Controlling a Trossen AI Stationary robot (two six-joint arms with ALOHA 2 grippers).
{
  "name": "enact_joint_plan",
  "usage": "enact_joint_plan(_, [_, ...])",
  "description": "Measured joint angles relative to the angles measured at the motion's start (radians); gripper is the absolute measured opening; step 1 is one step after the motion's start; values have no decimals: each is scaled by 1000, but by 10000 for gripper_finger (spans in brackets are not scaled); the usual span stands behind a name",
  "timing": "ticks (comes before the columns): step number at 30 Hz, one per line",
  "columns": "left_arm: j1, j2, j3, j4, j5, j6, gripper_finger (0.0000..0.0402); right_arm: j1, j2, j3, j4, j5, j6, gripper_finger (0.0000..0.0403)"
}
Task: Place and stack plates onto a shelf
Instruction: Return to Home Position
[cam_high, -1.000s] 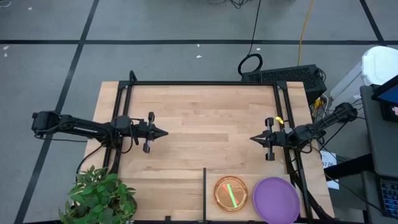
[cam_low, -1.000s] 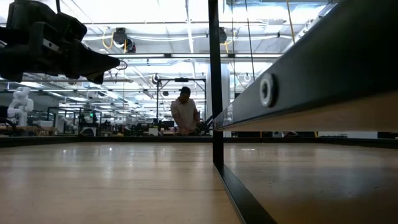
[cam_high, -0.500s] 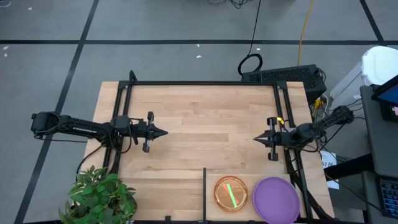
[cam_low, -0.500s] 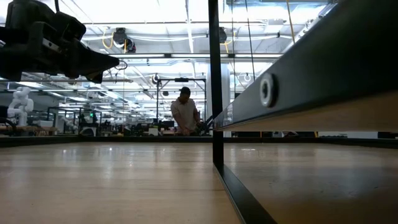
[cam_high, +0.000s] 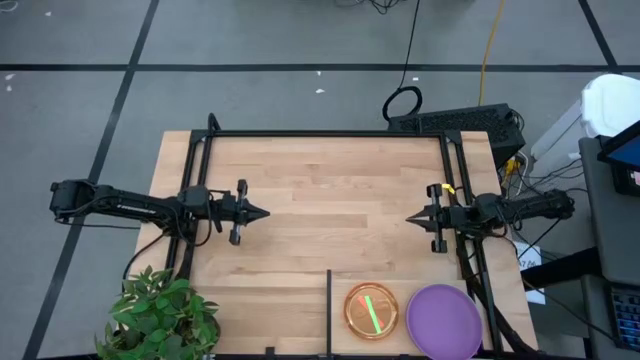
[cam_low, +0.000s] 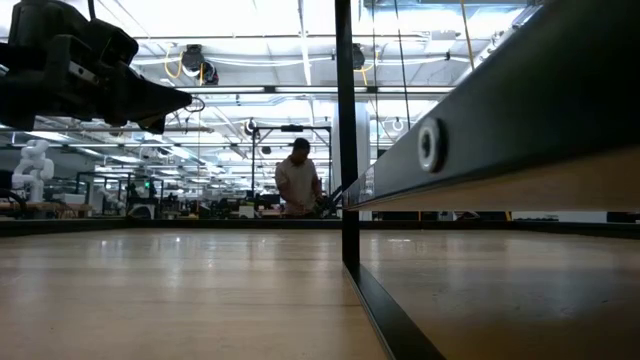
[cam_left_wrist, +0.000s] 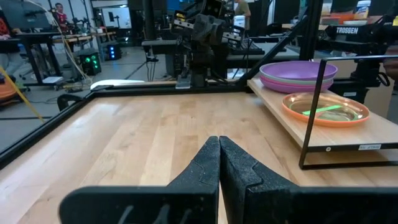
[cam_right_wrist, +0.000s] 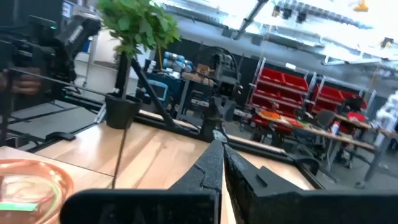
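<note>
On my overhead feed the bottom edge clips the purple plate (cam_high: 443, 322) and the shelf (cam_high: 338, 330), and whatever lies under that plate is covered. A green strip shows inside the orange plate (cam_high: 353, 298), which my right wrist camera cuts off at its side.

Open tabletop (cam_high: 330, 180) mid-table; at one corner, black bar (cam_high: 329, 305), seemingly raised shelf (cam_high: 341, 344), two plate stacks (cam_high: 444, 320).

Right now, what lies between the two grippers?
Only bare wood tabletop between the left gripper and the right gripper, as the high view shows.
</note>
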Motion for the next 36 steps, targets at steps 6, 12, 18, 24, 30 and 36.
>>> enact_joint_plan(6, [0,0,0,0,0,0,1,-93,0,0,-35,-96,38,0])
enact_joint_plan(12, [0,0,0,0,0,0,1,-179,0,0,-67,-195,56,0])
enact_joint_plan(18, [6,-8,1,0,0,27,1,-232,0,0,-124,-201,100,0])
enact_joint_plan(24, [51,-50,1,-26,1,27,1,-232,3,0,-133,-201,92,0])
enact_joint_plan(30, [75,-101,2,-84,10,21,1,-232,5,0,-136,-202,88,0])
enact_joint_plan(36, [92,-178,2,-144,12,10,1,-231,6,0,-137,-200,110,0])
